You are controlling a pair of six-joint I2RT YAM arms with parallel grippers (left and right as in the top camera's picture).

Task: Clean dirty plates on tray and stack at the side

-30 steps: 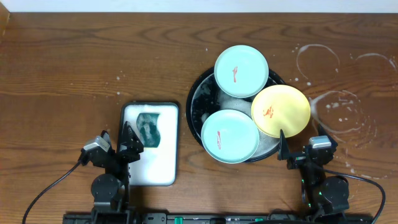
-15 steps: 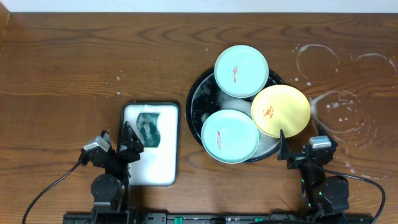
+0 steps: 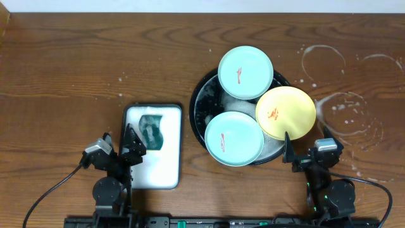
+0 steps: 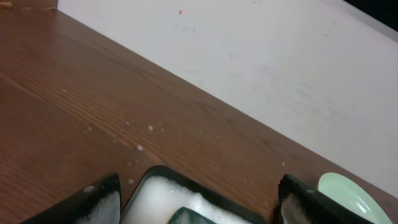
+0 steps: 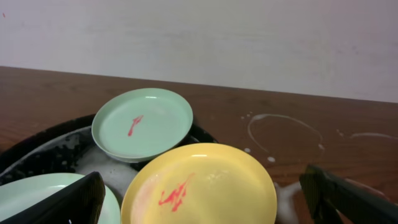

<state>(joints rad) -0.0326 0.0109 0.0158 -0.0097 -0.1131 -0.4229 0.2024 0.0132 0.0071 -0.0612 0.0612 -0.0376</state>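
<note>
Three small round shallow plates are lying in the large round black basin tray [image 3: 197, 95] among white suds. A pale mint-green plate [image 3: 245, 72] is leaning over the far rim, a second pale mint-green plate [image 3: 233, 139] is sitting at the near side, and a yellow plate [image 3: 288, 111] is overhanging the right rim, its edge meeting the near mint one. Each is carrying a red-orange smear at its centre, so cleaning is not yet done. They are looking light and rigid, and probably slippery with soap; pinching the raised rim where the yellow plate is jutting past the tray is looking like the surest hold. The ring-stained patch of brown wooden desk [image 3: 354, 117] to the right is serving as the stacking side. The right gripper [image 5: 211, 202] is hovering just beside the tray, fingers spread apart and empty. The left gripper [image 4: 199, 199] is hanging, likewise spread and empty, over a white rectangular dish [image 3: 155, 168] holding a green sponge [image 3: 150, 132]
</note>
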